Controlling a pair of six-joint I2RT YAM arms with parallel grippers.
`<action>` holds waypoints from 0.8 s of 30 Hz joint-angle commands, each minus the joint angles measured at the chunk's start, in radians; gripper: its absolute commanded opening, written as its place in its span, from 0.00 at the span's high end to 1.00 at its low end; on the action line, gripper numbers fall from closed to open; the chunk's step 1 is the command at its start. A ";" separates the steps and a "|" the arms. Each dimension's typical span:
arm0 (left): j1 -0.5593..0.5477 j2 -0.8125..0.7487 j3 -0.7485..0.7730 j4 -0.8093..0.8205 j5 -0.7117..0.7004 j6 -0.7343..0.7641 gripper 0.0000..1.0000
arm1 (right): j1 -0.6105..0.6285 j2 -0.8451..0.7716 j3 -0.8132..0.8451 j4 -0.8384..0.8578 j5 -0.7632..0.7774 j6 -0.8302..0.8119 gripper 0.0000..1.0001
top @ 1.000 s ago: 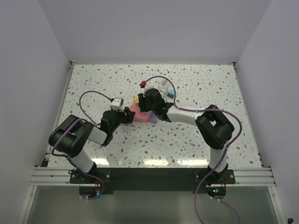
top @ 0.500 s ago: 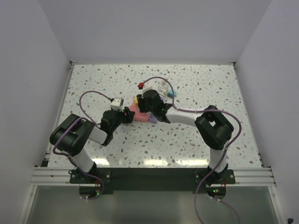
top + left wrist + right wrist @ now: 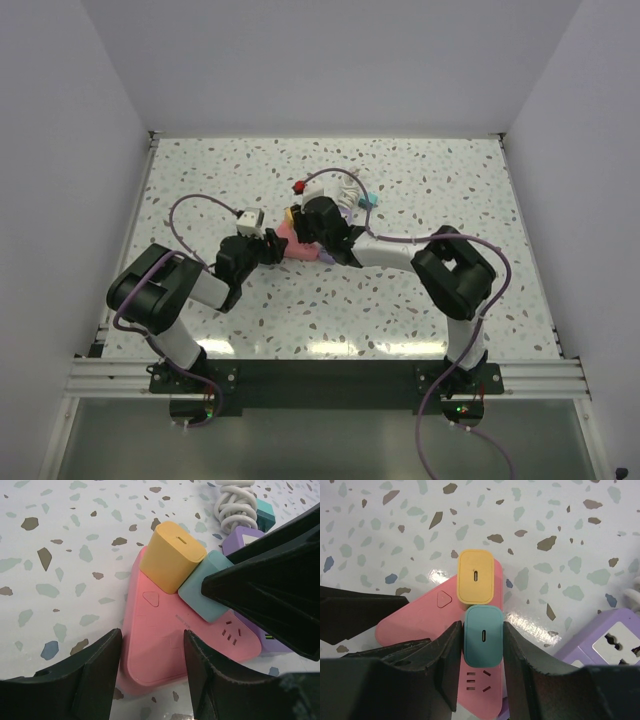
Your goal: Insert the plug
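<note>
Closes on the rounded corner of the pink power strip (image 3: 415, 620) between the jaws of the left gripper (image 3: 151, 647), still partway apart and not yet pressed to its two edges. Farther right on that strip's face: yellow plug (image 3: 172, 555) standing upright, with teal plug (image 3: 482, 635) touching it. Clamps the teal plug by its sides with the right gripper (image 3: 481, 630), jaws narrowed onto it. Cannot tell whether fully seated. Just past it, bare socket holes (image 3: 229, 630). Rightmost, on the speckled table (image 3: 450, 180): purple socket block (image 3: 605, 645) just beside the strip, white coiled cable (image 3: 235, 502) near that.
</note>
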 commanded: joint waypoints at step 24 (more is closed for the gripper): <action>0.001 0.008 0.030 0.047 0.034 0.006 0.46 | 0.102 0.108 -0.117 -0.087 -0.006 0.042 1.00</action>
